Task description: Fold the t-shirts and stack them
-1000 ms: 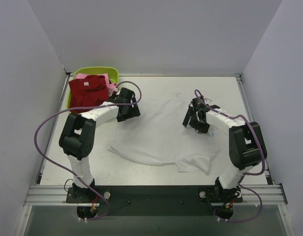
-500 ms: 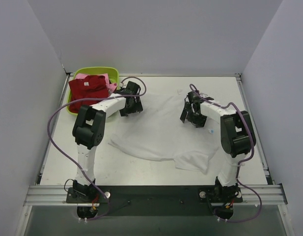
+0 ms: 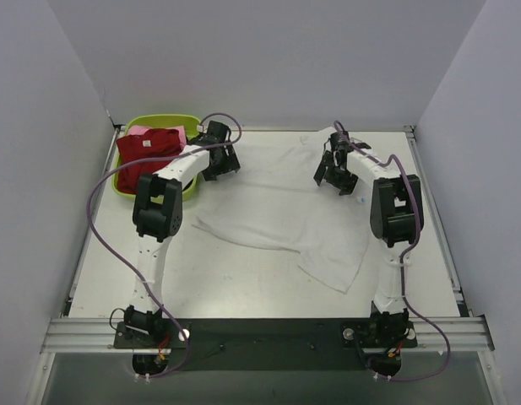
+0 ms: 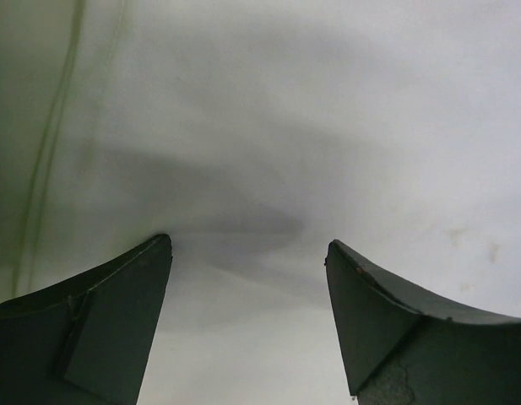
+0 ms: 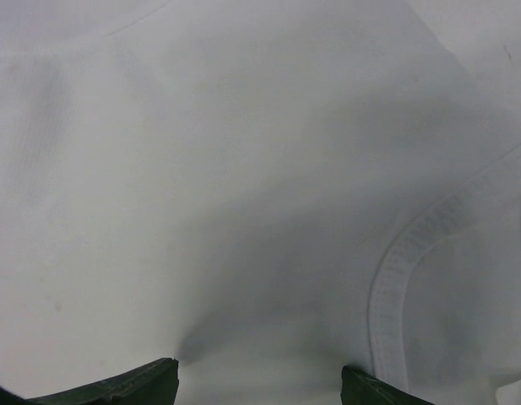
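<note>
Top external view: I see the white t-shirt (image 3: 277, 215) spread flat mid-table (image 3: 243, 287), one flap trailing toward 5 o'clock. The dark red t-shirt (image 3: 150, 148) lies on the pink t-shirt (image 3: 140, 131) in the green basin (image 3: 163, 119) at 10 o'clock. The left gripper (image 3: 219, 164) sits on the white shirt's 10 o'clock edge and the right gripper (image 3: 334, 179) on its 1 o'clock edge.

Left wrist view: both fingers (image 4: 100, 321) stand apart over creased white cloth, clamping nothing.

Right wrist view: the fingers (image 5: 116, 390) stand apart over white cloth, with a ribbed band (image 5: 387, 287) at 4 o'clock.
</note>
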Motion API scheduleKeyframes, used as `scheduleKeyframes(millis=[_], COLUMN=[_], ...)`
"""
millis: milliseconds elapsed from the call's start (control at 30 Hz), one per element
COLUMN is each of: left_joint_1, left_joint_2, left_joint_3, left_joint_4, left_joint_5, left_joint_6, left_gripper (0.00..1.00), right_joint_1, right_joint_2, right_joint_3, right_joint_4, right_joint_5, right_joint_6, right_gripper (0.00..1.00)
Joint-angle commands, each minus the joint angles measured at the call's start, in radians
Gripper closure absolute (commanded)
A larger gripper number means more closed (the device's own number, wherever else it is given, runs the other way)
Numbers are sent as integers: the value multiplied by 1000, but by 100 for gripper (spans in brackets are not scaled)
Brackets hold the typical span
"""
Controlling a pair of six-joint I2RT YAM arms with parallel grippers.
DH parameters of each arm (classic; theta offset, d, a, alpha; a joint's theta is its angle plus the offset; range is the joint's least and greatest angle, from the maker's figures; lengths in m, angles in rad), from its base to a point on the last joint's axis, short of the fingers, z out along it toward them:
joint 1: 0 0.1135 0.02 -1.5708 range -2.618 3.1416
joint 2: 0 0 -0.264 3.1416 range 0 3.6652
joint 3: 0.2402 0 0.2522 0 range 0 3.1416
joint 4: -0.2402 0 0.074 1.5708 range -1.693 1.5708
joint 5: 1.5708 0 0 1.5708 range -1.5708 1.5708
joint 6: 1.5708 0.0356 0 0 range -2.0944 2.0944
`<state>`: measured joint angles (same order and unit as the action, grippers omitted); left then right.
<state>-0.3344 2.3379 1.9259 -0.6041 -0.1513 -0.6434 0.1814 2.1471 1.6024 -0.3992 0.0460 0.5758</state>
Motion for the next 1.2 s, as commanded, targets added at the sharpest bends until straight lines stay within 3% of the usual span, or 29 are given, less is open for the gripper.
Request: scheduleKeyframes(millis=[0, 167, 267, 467, 667, 933, 1100, 1167], left_joint_1=[63, 78, 72, 41, 49, 84, 80, 72], left_joint_2=[115, 147, 80, -173, -330, -212, -169, -129], left_joint_3=[96, 150, 67, -37, -195, -56, -9, 75], left_joint_4=[-71, -30, 70, 92, 79, 6, 44, 27], left_joint_5=[42, 87, 151, 157, -13, -15, 93, 125], left_joint_6=[4, 5, 14, 47, 122, 177, 172, 171], left_gripper=[16, 16, 15, 11, 7, 6, 6, 6], right_joint_1=[-43, -69, -62, 4, 101, 184, 196, 201], right_joint_2=[92, 174, 123, -156, -373, -539, -596, -604], right_joint_3=[138, 275, 275, 94, -31, -195, -229, -234], right_joint_4=[-107, -144, -119, 13, 31, 54, 65, 65], right_joint_5=[-18, -77, -58, 78, 97, 121, 126, 133], right_joint_6=[-16, -42, -74, -146, -163, -152, -154, -156], right_gripper=[24, 23, 23, 20, 19, 18, 18, 18])
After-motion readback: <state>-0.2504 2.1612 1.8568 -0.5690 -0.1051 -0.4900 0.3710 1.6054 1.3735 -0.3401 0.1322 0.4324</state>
